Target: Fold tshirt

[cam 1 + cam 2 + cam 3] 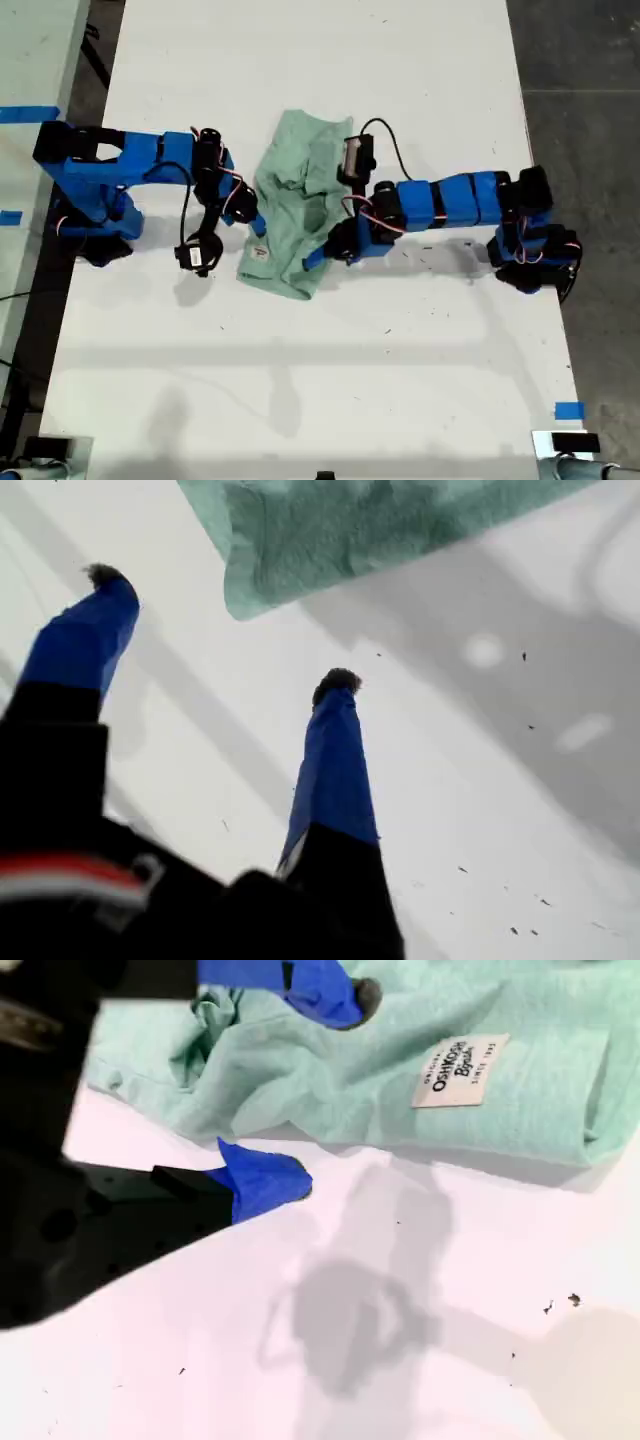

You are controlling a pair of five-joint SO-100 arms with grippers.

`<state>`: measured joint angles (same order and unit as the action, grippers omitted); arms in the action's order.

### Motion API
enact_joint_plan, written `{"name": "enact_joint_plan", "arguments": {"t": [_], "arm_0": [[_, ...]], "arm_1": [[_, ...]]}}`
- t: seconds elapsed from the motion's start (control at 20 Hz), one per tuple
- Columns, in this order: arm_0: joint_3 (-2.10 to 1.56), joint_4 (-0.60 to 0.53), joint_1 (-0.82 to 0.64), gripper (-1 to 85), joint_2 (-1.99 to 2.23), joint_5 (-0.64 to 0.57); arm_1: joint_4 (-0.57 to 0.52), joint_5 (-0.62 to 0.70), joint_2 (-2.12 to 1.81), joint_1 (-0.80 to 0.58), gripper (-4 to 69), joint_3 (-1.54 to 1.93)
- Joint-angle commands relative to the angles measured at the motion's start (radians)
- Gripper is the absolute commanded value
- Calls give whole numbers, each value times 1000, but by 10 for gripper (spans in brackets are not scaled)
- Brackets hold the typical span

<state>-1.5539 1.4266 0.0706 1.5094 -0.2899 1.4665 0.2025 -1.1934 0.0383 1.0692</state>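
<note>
Two blue SO-100 arms face a mint-green tshirt (295, 215) lying bunched and partly doubled over near the middle of the white table (350, 380), well away from its edges. Folding looks barely under way: the cloth is rumpled, with no neat fold, and its white brand patch (460, 1070) faces up. My first gripper (220, 628) hangs spread and empty above bare table, just short of a shirt corner. My second gripper (325, 1088) is also spread, one finger over the cloth edge and one beside it, gripping nothing. No containers are in view.
</note>
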Motion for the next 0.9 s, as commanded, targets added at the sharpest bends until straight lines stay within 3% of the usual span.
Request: {"name": "enact_joint_plan", "arguments": {"t": [0.0, 0.55, 0.7, 0.85], "arm_0": [[66, -64, 28, 207, -66, -11], [160, -143, 34, 207, -339, 3], [259, -133, 51, 120, -463, 9], [336, -130, 63, 23, -549, 40]], "arm_1": [[-38, 17, 58, -12, 325, -120], [-133, 64, 379, -74, 320, -272], [-164, 78, 445, -81, 290, -287], [-175, 84, 482, -77, 209, -293]]}}
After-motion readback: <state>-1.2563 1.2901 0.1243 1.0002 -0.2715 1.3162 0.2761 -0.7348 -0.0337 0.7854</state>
